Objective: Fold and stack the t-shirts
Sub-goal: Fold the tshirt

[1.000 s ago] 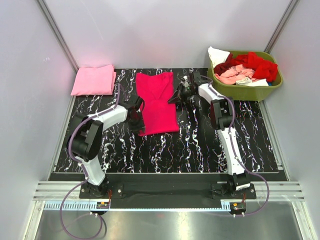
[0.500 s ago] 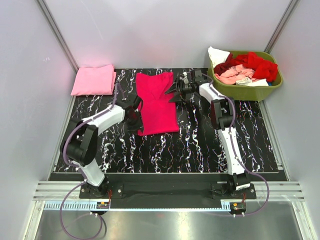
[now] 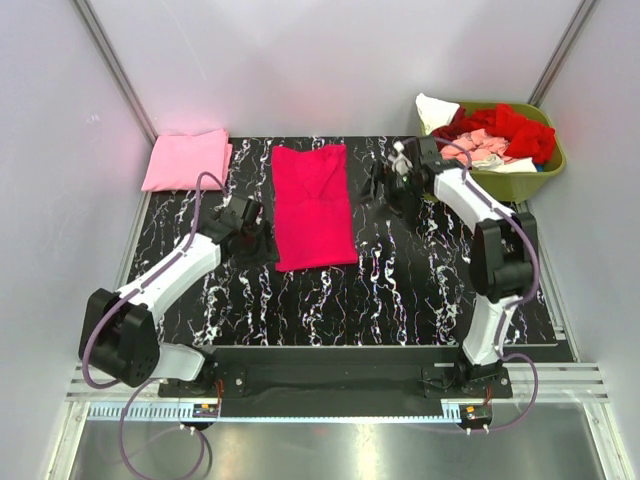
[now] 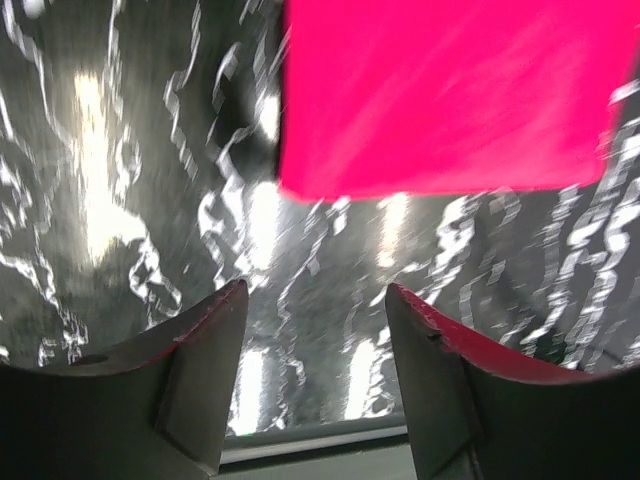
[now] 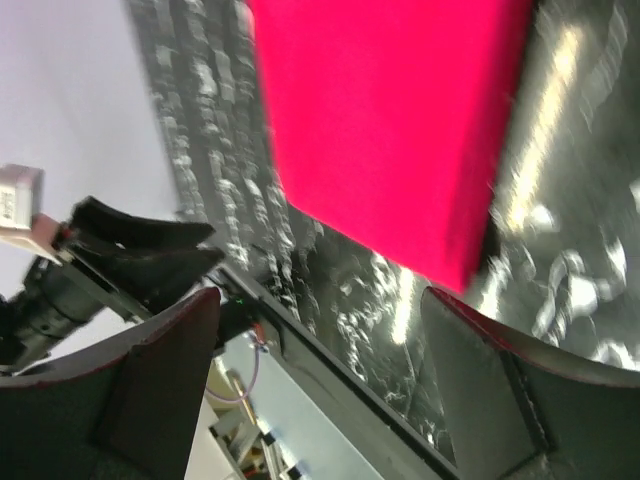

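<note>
The magenta t-shirt [image 3: 314, 205] lies folded flat mid-worktop [image 3: 400, 280], with the left pincer [image 4: 316, 292] just off its near left corner and the right pincer [image 5: 322, 297] beside its far right edge, both spread open and empty, a folded light pink t-shirt [image 3: 187, 160] far left and a basket [image 3: 500, 184] of shirts far right.

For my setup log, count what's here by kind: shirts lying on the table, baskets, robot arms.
Shirts on the table: 2, magenta shirt, light pink shirt
Baskets: 1, green basket
Robot arms: 2, left arm, right arm
Total: 5
</note>
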### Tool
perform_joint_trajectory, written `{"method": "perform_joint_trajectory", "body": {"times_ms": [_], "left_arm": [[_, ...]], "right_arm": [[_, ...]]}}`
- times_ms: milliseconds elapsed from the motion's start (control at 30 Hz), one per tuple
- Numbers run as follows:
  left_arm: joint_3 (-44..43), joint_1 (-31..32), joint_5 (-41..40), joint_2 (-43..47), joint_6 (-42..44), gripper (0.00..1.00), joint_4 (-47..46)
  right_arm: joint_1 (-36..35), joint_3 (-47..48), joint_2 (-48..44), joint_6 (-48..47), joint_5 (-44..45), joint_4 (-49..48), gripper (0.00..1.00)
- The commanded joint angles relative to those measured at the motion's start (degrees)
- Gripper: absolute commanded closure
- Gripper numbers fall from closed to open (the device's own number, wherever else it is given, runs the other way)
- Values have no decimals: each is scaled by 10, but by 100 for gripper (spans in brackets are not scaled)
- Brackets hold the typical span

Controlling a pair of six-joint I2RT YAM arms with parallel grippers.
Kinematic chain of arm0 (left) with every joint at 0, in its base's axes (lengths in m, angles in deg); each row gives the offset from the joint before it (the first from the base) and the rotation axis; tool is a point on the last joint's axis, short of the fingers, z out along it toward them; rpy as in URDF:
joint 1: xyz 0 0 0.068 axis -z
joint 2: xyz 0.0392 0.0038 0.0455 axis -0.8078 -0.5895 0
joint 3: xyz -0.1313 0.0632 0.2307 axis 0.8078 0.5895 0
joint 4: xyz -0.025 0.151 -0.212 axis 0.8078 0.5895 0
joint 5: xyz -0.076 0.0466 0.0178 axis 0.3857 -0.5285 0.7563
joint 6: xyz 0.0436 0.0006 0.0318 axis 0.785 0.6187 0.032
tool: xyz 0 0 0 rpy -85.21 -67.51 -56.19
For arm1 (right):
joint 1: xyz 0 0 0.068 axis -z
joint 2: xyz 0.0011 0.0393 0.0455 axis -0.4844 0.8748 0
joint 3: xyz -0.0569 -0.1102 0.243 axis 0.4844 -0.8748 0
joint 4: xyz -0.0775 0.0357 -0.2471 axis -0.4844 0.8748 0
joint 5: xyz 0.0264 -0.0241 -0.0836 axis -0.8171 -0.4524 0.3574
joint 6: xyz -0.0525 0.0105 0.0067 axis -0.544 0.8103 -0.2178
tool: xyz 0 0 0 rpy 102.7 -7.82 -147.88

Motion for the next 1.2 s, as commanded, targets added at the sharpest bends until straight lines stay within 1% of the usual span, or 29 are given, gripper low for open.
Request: {"method": "perform_joint_trajectory", "body": {"times_ms": [0,67,133,167,267,333,467,833,1167], "left_arm": [[57,-10,21,33,-20,37,-69],[74,-18,28,40,-26,38,-81],[93,-23,31,38,-28,39,-97],[98,-25,32,35,-29,39,-102],[111,-26,33,27,-30,41,-121],[117,-30,35,20,-31,41,-130],[122,-34,36,12,-34,43,-138],[129,-37,35,5,-42,44,-157],[146,-37,44,-24,-58,46,-196]], "right_arm": [[2,-142,-69,-33,83,4,12],[1,-218,-90,-25,82,-25,13],[-1,-255,-105,-23,81,-45,16],[-1,-278,-104,-25,76,-51,20],[-2,-294,-87,-29,65,-69,25],[-3,-291,-68,-26,52,-88,30],[-8,-274,-28,-23,36,-101,36],[-27,-220,7,-37,52,-80,36],[-41,-204,27,-35,39,-87,40]]}}
